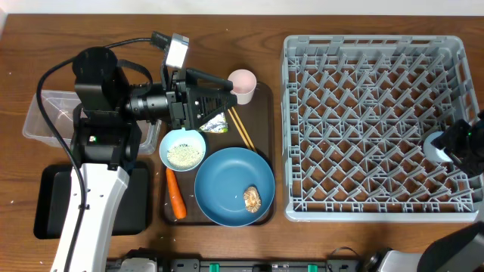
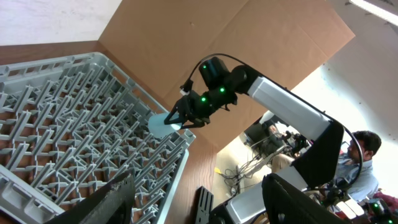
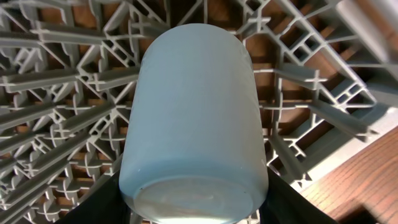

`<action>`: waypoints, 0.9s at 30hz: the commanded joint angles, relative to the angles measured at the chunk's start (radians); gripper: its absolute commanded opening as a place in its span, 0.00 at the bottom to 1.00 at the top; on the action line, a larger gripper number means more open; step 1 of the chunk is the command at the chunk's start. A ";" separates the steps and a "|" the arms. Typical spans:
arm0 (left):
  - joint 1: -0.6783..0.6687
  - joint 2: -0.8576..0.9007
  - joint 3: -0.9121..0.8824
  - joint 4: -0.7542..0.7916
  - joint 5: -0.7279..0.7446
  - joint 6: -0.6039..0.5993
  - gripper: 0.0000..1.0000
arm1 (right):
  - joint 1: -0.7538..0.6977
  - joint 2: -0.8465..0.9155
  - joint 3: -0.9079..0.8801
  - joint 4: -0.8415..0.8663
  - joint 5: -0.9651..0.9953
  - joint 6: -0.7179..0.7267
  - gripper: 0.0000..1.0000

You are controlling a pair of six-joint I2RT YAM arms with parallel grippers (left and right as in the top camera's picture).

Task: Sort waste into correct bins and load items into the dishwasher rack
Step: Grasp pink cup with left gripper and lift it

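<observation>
The right end effector [image 2: 178, 118] is shut partway around the pale blue cup [image 3: 193, 106] and holds it at the rack's [image 1: 374, 44] 3 o'clock wall. If it lets go there, the cup might hit a peg, tip, or tumble onto the tabletop [image 1: 15, 75]. The left end effector [image 1: 229, 92] is open and empty, high above the table.
</observation>
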 commanded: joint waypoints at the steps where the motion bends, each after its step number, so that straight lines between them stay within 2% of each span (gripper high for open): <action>1: 0.005 -0.006 0.011 0.005 0.016 -0.001 0.67 | -0.018 0.018 0.018 0.003 -0.013 0.021 0.55; 3: 0.005 -0.006 0.011 0.005 0.016 -0.001 0.67 | -0.020 0.024 0.018 0.004 -0.013 0.021 0.79; 4: 0.005 -0.006 0.011 0.005 0.016 -0.001 0.66 | -0.020 0.025 0.018 0.004 -0.013 0.020 0.82; 11: 0.005 -0.006 0.011 0.005 0.004 0.038 0.67 | -0.019 0.010 0.095 -0.040 -0.045 0.014 0.88; 15: 0.004 0.007 0.010 -0.023 -0.094 0.103 0.66 | -0.003 -0.026 0.205 -0.090 -0.278 -0.111 0.88; 18: -0.001 0.029 0.010 -0.146 -0.264 0.176 0.66 | 0.030 -0.080 0.257 -0.090 -0.447 -0.181 0.87; 22: -0.049 0.069 0.010 -0.374 -0.772 0.246 0.66 | 0.101 -0.166 0.285 -0.070 -0.478 -0.180 0.88; 23: -0.069 0.083 0.010 -0.391 -0.885 0.256 0.66 | 0.124 -0.187 0.285 -0.063 -0.477 -0.170 0.88; 27: -0.134 0.146 0.010 -0.353 -1.131 0.285 0.66 | 0.203 -0.237 0.285 -0.059 -0.477 -0.117 0.93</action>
